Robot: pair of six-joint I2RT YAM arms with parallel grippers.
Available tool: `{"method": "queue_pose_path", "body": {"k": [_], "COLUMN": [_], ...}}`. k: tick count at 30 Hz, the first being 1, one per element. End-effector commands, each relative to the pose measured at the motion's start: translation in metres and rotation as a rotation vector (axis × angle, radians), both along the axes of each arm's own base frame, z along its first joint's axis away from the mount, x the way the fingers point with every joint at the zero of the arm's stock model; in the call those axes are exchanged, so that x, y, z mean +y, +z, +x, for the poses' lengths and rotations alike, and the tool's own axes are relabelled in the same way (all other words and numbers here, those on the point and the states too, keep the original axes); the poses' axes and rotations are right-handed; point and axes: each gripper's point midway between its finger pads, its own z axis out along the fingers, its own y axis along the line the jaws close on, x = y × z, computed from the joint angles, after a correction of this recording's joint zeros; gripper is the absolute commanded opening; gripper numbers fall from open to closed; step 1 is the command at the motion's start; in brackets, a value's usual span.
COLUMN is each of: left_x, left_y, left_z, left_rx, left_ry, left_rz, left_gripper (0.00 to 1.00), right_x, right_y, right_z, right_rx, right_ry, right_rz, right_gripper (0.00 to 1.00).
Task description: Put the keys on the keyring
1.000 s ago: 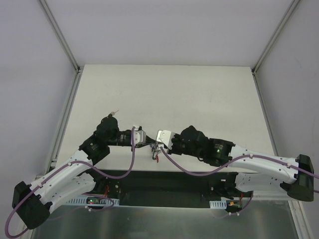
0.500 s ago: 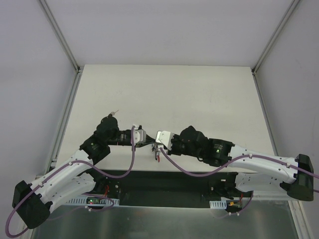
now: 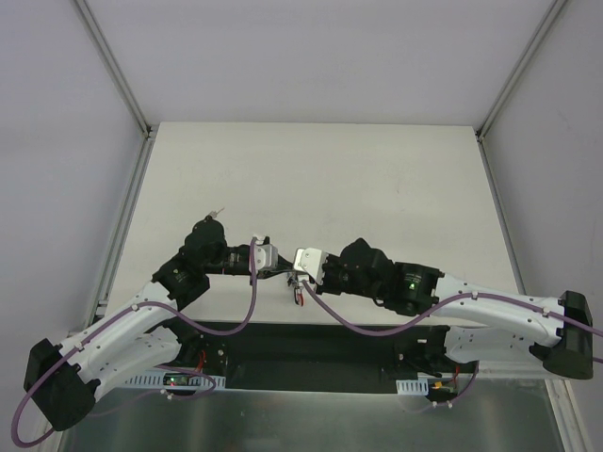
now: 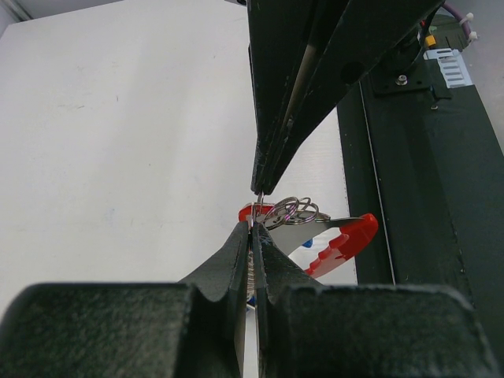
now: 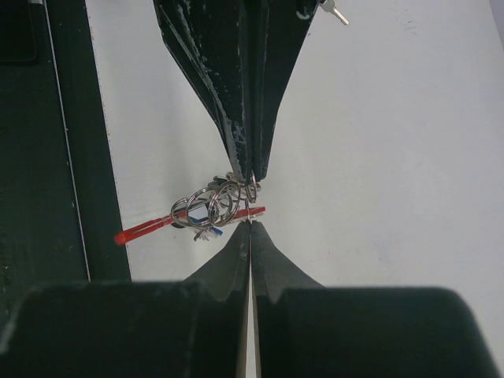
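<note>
My two grippers meet tip to tip well above the table near its front edge. The left gripper (image 3: 286,275) (image 4: 253,226) is shut on a thin silver part of the keyring (image 4: 291,211). The right gripper (image 3: 297,279) (image 5: 250,224) is shut on the ring wire of the same keyring (image 5: 209,206) from the opposite side. Several silver rings bunch together, with the red clip (image 4: 346,239) (image 5: 146,229) sticking out sideways. A blue-headed key (image 5: 206,228) hangs under the rings. One loose silver key (image 3: 219,213) (image 5: 335,12) lies on the table behind the left wrist.
The white table (image 3: 377,188) stretches back to grey walls with metal rails along both sides. The black base strip (image 3: 311,344) (image 4: 425,197) runs along the near edge, right beside the hanging keyring.
The left wrist has stayed in about the same place. Both grippers stay shut and the keyring hangs in about the same place.
</note>
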Motion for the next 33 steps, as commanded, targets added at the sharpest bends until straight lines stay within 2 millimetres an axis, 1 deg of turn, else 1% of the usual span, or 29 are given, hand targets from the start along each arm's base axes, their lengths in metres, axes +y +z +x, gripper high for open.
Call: {"method": "queue_pose_path", "body": {"k": [1,8,15,24,33], "left_x": [-0.006,-0.006,-0.005,-0.004,-0.004], "left_y": [0.014,0.014,0.016,0.017,0.014], "left_z": [-0.007,-0.007,-0.005,-0.004,-0.002], "left_rx": [-0.054,-0.054,-0.065,-0.074,-0.066], "left_ry": [-0.060,-0.059,-0.047,-0.037,-0.033], "left_rz": [-0.046,-0.046,-0.048,-0.050,-0.043], "left_gripper": [0.00,0.00,0.00,0.00,0.00], "right_x": [0.012,0.012,0.008,0.005,0.007], "right_y": [0.036,0.026,0.018,0.021,0.028], "right_z": [0.002,0.005,0.009,0.013,0.008], "right_rx": [-0.026,-0.016,-0.012,-0.020,-0.012], "right_ry": [-0.008,-0.022,-0.052,-0.081,-0.053], "right_rz": [0.106,0.068,0.036,0.035,0.056], "right_gripper": [0.02,0.01,0.01,0.01,0.01]}}
